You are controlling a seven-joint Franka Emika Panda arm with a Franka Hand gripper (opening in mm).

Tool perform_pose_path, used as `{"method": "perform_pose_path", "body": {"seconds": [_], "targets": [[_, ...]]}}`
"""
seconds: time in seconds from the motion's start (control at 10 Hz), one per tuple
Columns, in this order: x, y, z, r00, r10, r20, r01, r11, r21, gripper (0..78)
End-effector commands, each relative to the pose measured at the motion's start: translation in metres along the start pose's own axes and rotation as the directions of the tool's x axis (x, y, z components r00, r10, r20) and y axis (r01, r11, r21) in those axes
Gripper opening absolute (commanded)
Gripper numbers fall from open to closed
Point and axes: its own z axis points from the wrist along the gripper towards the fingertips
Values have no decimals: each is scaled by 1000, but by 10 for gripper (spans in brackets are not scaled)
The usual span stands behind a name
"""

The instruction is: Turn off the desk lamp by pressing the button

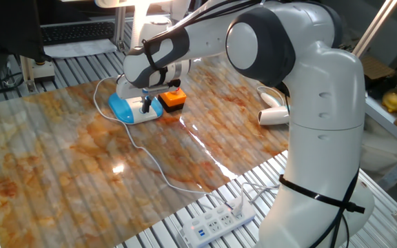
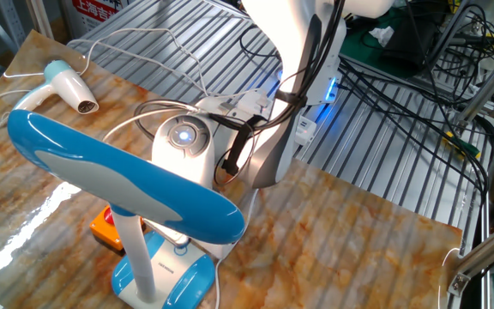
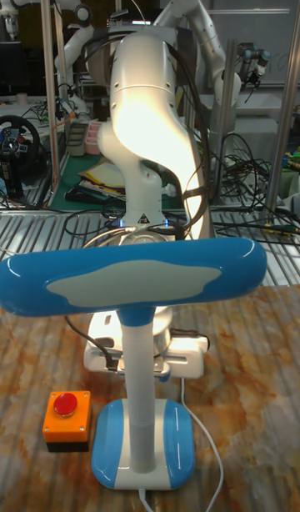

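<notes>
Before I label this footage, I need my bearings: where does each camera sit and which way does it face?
One fixed view: beside the robot's base, looking along its arm to the lamp; gripper over the lamp base.
The other fixed view: high behind the lamp, facing the robot; wrist shows.
Tall fixed view: low behind the lamp, facing the robot's body.
All share the lamp and orange box.

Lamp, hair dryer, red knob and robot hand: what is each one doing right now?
desk lamp: standing upright, seems switched on, bright light falls below its head.
hand: pointing down at the lamp's base; open or shut, cannot tell.
hair dryer: lying on its side on the table, nobody touching it.
red knob: sitting on its orange box beside the lamp's base, untouched.
power strip: lying flat on the metal slats.
</notes>
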Motion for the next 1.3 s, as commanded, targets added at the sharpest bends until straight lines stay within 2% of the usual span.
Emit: {"method": "perform_pose_path", "body": {"seconds": [0.1, 0.5, 0.7, 1.3], "targets": [[-3, 1, 5, 1000, -3, 3, 3, 1000, -1, 0], [-6, -1, 3, 1000, -3, 3, 3, 1000, -11, 0], [-9, -2, 3, 1000, -8, -9, 8, 1000, -23, 0], [-11, 0, 10, 1000, -10, -22, 10, 1000, -21, 0]]}}
